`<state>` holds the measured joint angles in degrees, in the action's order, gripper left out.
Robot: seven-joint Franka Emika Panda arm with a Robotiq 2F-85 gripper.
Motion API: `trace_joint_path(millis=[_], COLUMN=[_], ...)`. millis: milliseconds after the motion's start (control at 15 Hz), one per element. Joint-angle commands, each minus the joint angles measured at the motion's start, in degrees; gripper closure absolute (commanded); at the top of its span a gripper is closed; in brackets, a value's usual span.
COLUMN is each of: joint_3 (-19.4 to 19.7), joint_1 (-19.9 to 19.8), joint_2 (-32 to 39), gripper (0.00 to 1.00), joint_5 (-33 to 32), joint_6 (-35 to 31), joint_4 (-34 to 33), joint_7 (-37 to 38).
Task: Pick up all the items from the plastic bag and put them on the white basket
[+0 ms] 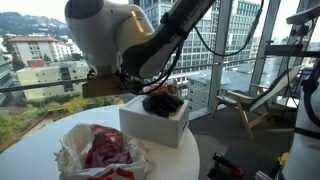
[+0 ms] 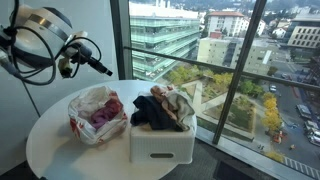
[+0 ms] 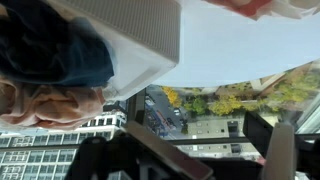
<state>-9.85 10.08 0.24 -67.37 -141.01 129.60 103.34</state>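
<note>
spread tool (image 3: 195,135), blurred and cropped at frame bottom, near white basket (image 3: 140,40) with half-seen navy cloth (image 3: 50,45)

Bright daylight pours through the windows (image 2: 200,60); the wrist view is blurred close-up.

both exterior views near the table (image 1: 175,160), sharing the white basket (image 2: 160,142), wrist view closest

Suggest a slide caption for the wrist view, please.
Open gripper near the white basket, which holds a dark navy cloth and a pinkish cloth.
</note>
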Motion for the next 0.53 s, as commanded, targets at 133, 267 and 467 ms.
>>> trace_joint_path(millis=[133,267,467], joint_3=[-1.6,-2.9,-6.0], joint_1=[1.2,0.5,-0.4], joint_2=[8.3,12.3,18.8], gripper=[0.00,0.00,0.00], joint_5=[10.3,15.7,24.4], joint_6=[-13.4,-17.1,-18.1], joint_4=[1.5,1.5,0.8], joint_7=[-5.4,-10.3,-21.1])
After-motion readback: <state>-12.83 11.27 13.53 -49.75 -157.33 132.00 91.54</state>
